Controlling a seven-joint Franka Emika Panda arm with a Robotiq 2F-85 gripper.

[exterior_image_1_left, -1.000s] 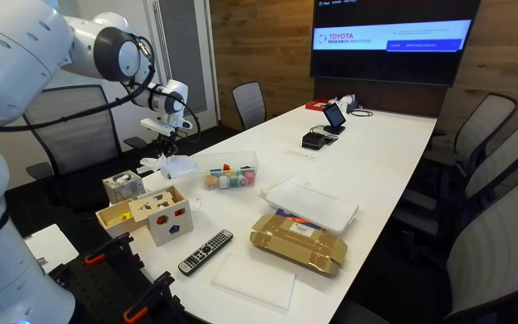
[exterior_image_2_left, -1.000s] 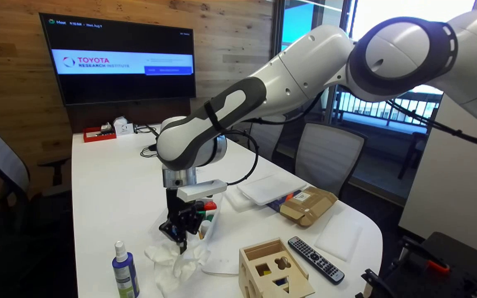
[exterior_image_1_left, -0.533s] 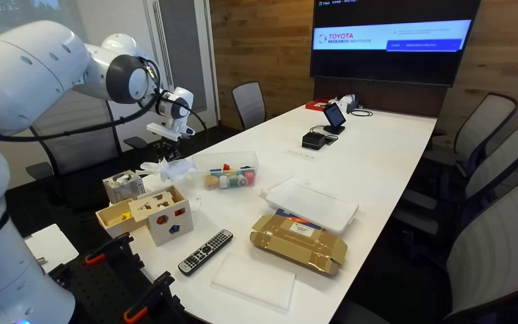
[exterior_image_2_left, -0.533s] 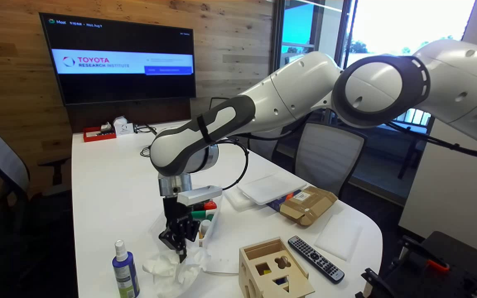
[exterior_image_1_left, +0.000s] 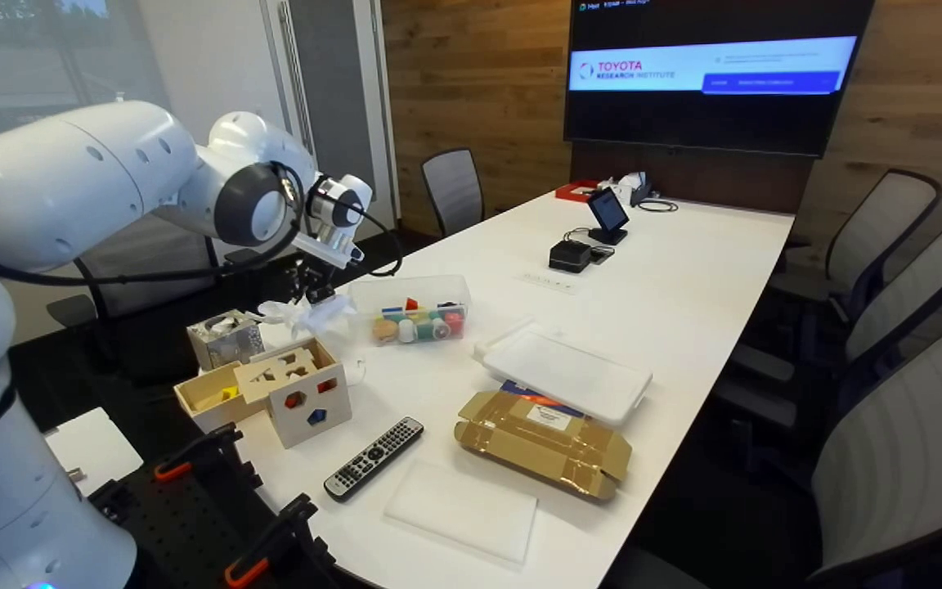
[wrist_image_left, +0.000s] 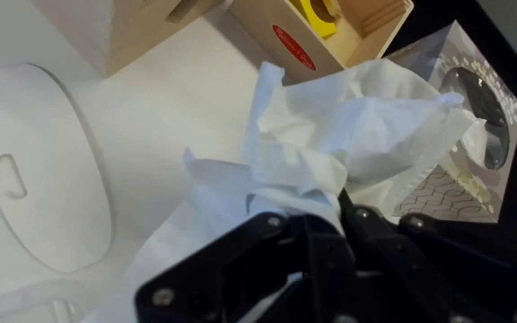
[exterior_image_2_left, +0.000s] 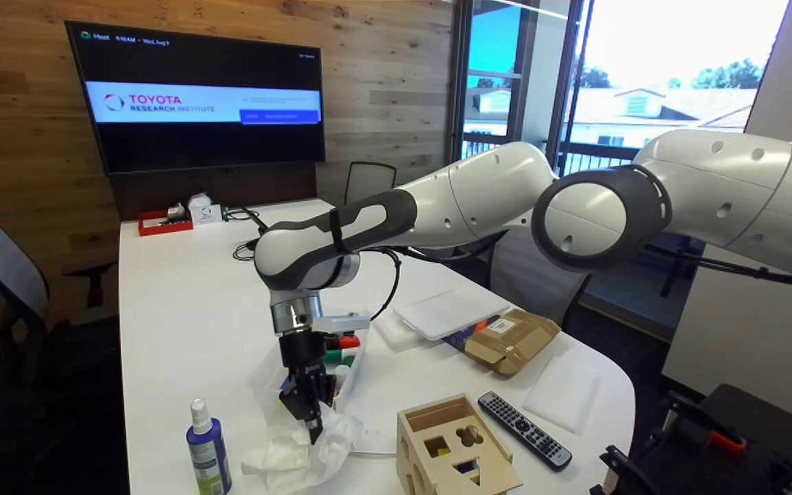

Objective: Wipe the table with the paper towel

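The paper towel (wrist_image_left: 308, 161) is gripped in the closed claw (exterior_image_2_left: 314, 432), its folds pinched tight, so the picking-up is judged done. In an exterior view it is held at the near part of the worktop (exterior_image_2_left: 183, 309), between the spray bottle (exterior_image_2_left: 207, 450) on the left and the wooden box (exterior_image_2_left: 463, 453) on the right, just beside the plastic tub (exterior_image_1_left: 410, 290). The wiping is judged under way or about to be started; no wiped patch can be made out, and the far stretch seems to be left. No clear long axis is shown by the crumpled paper towel, its loose corners spread left and right; the worktop is laid lengthwise from near to far.
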